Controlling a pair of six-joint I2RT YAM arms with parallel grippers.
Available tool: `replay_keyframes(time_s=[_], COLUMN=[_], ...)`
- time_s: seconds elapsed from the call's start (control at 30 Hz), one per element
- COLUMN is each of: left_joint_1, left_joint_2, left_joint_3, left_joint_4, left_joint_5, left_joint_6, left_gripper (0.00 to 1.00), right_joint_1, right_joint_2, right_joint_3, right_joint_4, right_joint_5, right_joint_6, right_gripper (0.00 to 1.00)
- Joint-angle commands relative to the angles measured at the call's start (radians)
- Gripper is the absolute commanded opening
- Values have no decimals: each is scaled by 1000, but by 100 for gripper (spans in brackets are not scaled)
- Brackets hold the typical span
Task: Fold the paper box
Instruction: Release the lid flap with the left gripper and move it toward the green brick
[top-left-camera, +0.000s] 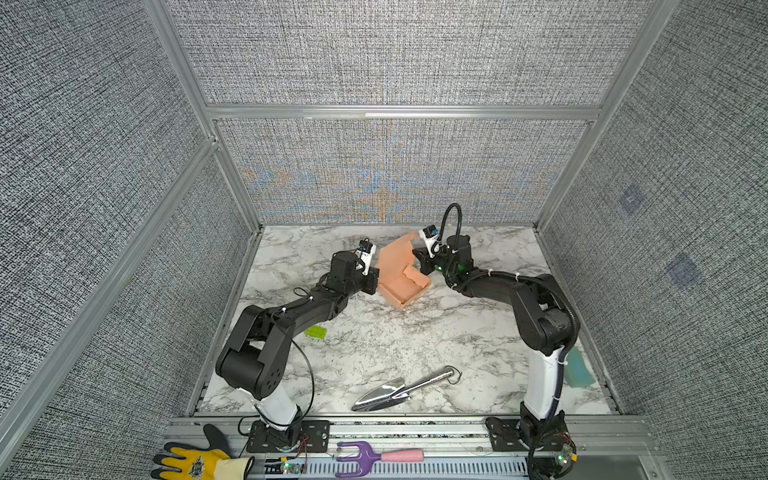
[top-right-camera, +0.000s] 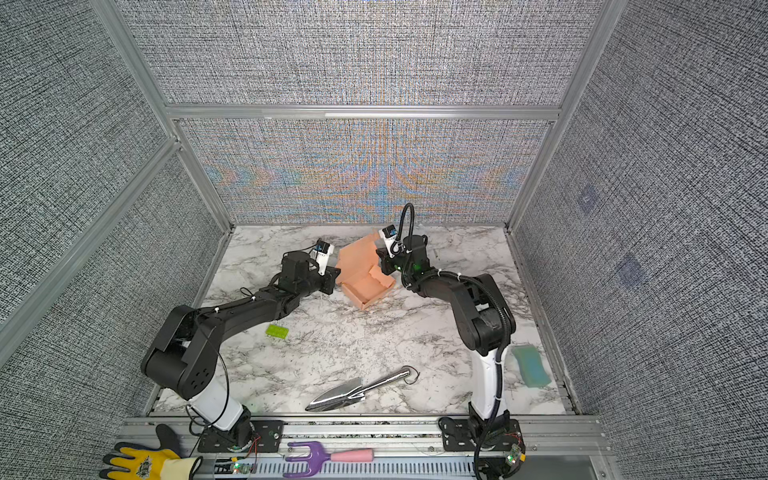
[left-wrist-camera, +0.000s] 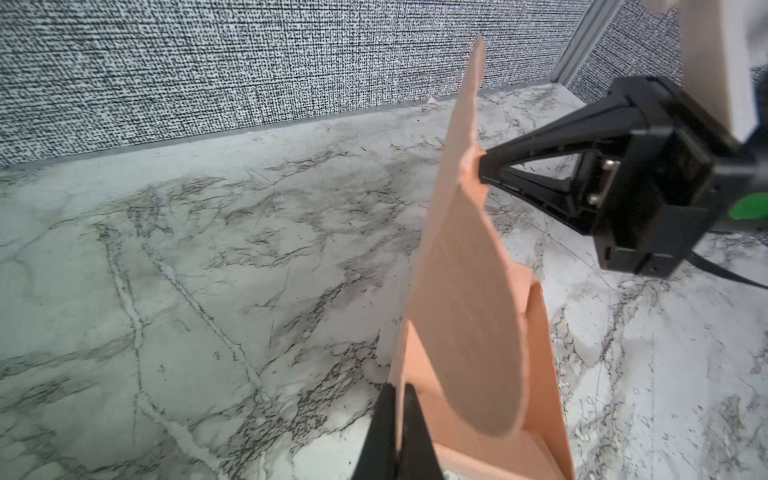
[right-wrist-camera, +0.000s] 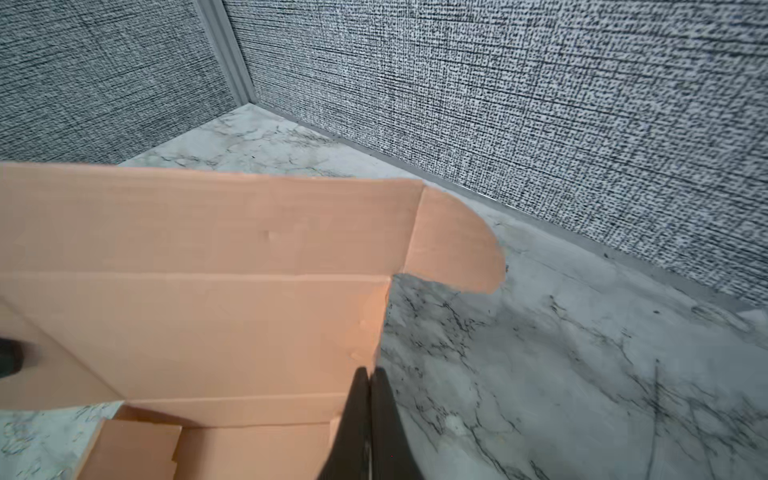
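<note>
**Grey Panels Around a Marble-Patterned Top**

Grey woven-textured wall panels (top-left-camera: 395, 54) close the cell on three sides, held in pale aluminium frame bars (top-left-camera: 399, 112). The tabletop (top-left-camera: 374, 345) is white with grey marble veining. The light is soft and even, and the shadows are faint. A coloured shimmer shows on the lower back panel (top-right-camera: 365, 174).

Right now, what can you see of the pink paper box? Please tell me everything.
The paper box is salmon-pink thin cardboard, half folded. Its shallow tray with low walls rests on the marble table, toward the back; a small folded tab lies inside. The lid stands raised at the far side, with rounded ear flaps. The left fingers are shut on its left side, the right fingers on the lid's right edge.
</note>
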Motion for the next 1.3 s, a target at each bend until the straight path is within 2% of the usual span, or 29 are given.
replay_keyframes(time_s=[0.0,0.13,0.23,0.37,0.43,0.47,0.57,0.73,0.9,1.0,1.13,1.17,1.27], left_joint_1=[1,4,6,6,6,6,5,6,3,2,2,0,0], left_joint_2=[10,35,59,84,81,75,35,-97,-252,-332,-436,-460,-503], left_joint_3=[19,41,64,106,123,130,117,14,-74,-109,-185,-211,-258], left_joint_4=[15,12,16,5,-24,-44,-89,-142,-342,-521,-638,-653,-704], left_joint_5=[-63,-107,-125,-126,-126,-127,-125,-156,-296,-369,-406,-413,-449], left_joint_6=[-22,-45,-70,-90,-101,-104,-130,-215,-429,-542,-660,-696,-790], left_gripper=[0,2,12,33,40,47,51,53,56,59,68,75,76], right_joint_1=[32,69,96,163,190,200,223,237,248,260,269,275,290], right_joint_2=[-37,-89,-130,-178,-189,-189,-189,-213,-250,-281,-307,-313,-329], right_joint_3=[-37,-94,-132,-168,-170,-172,-188,-232,-282,-344,-394,-411,-445], right_joint_4=[44,59,49,21,-7,-15,-15,17,37,56,55,63,78], right_joint_5=[187,322,440,665,739,777,863,898,917,924,911,911,908], right_joint_6=[5,41,115,182,209,226,252,273,298,315,361,367,381], right_gripper=[0,0,0,0,0,0,0,0,0,0,0,0,0])
